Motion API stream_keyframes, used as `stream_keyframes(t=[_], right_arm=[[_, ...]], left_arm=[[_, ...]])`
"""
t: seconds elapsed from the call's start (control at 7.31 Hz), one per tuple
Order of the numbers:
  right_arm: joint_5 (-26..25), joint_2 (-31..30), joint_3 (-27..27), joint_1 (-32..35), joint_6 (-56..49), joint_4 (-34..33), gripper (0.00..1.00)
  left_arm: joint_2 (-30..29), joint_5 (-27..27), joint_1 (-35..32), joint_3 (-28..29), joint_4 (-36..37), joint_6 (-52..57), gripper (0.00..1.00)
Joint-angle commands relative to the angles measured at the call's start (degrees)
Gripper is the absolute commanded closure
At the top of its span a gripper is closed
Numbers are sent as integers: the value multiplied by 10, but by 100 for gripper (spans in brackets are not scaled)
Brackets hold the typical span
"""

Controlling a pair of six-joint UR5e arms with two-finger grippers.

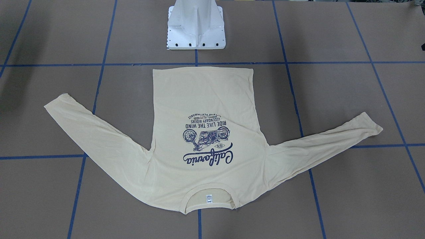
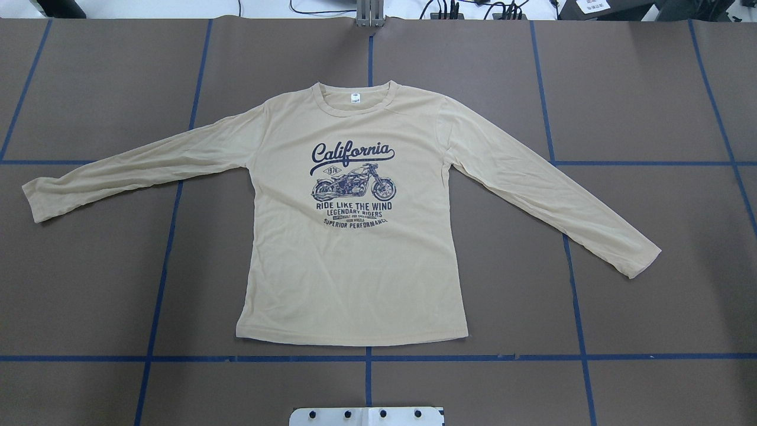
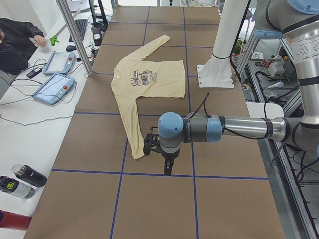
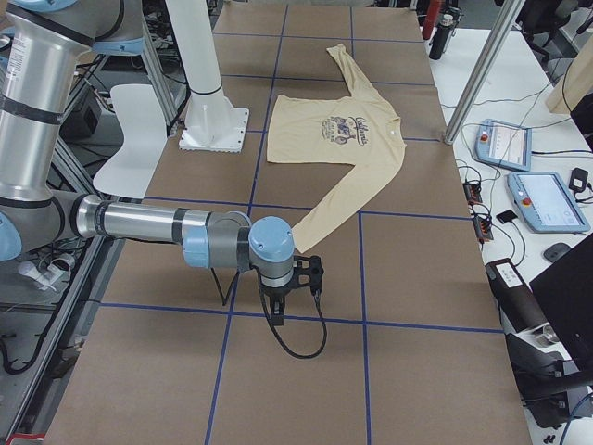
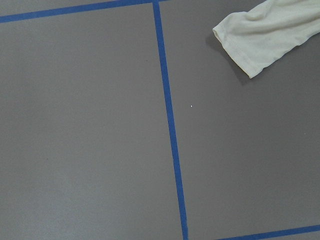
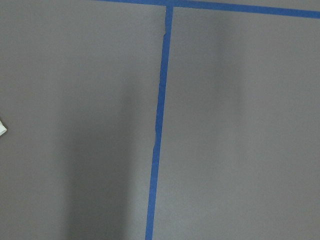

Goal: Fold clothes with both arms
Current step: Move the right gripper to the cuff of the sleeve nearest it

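- While the left arm and right arm hover well above the two ends of the worktop, the left gripper and right gripper show only in the side cameras. I cannot tell whether either one is released or clenched.
- Pale yellow T-shirt: flat, print up, mid-worktop. Its hem lies toward the robot's edge and its collar toward the far edge.
- Risk at the hem: the fabric looks thin, so a shallow pinch may lift only the top layer, and the body would gape open instead of folding.
- Risk at the sleeves: the right cuff lies nearer the robot's edge than the left cuff. Mirrored pulls from the two sides could leave a lopsided fold.
- Hidden: the pedestal is cut off by the frame. Neither wrist camera shows its own fingers, and the right one catches only a pale sliver at its border.
- Hard to make out: the shirt's underside cannot be seen, and the neck label is too small to read.
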Motion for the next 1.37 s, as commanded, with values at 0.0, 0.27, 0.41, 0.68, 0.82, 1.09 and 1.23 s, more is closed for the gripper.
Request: stream_keyframes(t=[0.0,0.27,0.41,0.68,0.82,1.09,1.23], right_arm=[[0,1,0,0,1,0,0],[1,5,1,0,1,0,0],[1,10,2,-1,2,0,0],[3,27,5,-11,68,6,0],[2,28,4,-44,131,59,0],[-6,24,-2,-147,365,234,0],[-25,24,-4,-202,443,281,0]], left_arm=[[-1,0,1,-7,-1,0,0],[1,1,0,-30,-1,0,0],[-1,9,1,-37,-2,2,0],[-7,30,-2,-42,0,0,0],[-6,30,-3,-44,-3,4,0],[-48,30,-13,-47,-4,0,0],[-87,30,-12,-42,-10,5,0]])
